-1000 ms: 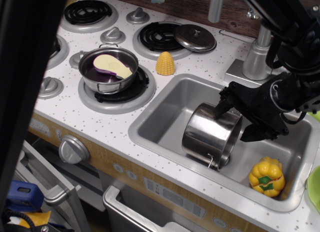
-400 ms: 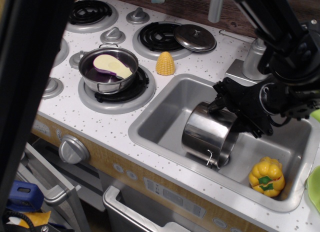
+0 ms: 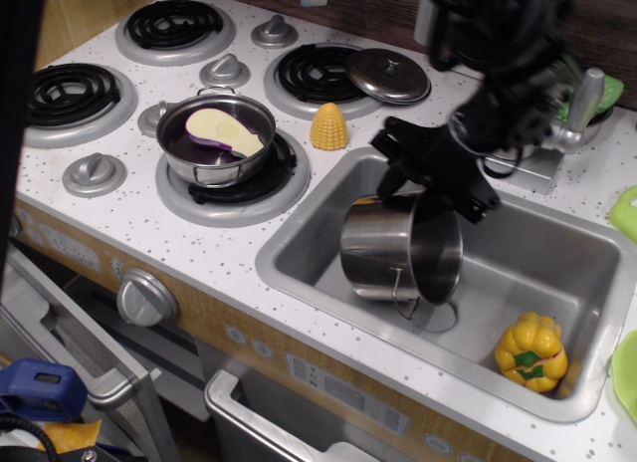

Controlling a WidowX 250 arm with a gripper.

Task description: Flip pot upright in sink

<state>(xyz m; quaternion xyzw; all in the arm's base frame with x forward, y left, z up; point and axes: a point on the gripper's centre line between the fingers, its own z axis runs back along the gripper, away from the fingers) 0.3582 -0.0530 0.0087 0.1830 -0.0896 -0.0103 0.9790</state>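
The shiny steel pot is in the grey sink, tipped on its side with its open mouth facing right. One wire handle hangs below its rim. It looks held a little above the sink floor. My black gripper comes down from the upper right and is shut on the top of the pot's rim. My fingers hide part of the rim.
A yellow toy pepper lies in the sink's front right corner. A toy corn stands on the counter behind the sink. A steel pan with a toy eggplant sits on a burner. A lid and the faucet are at the back.
My arm has swung left and back. The pot has moved left with it and turned, so its mouth now faces right and it hangs from my gripper.
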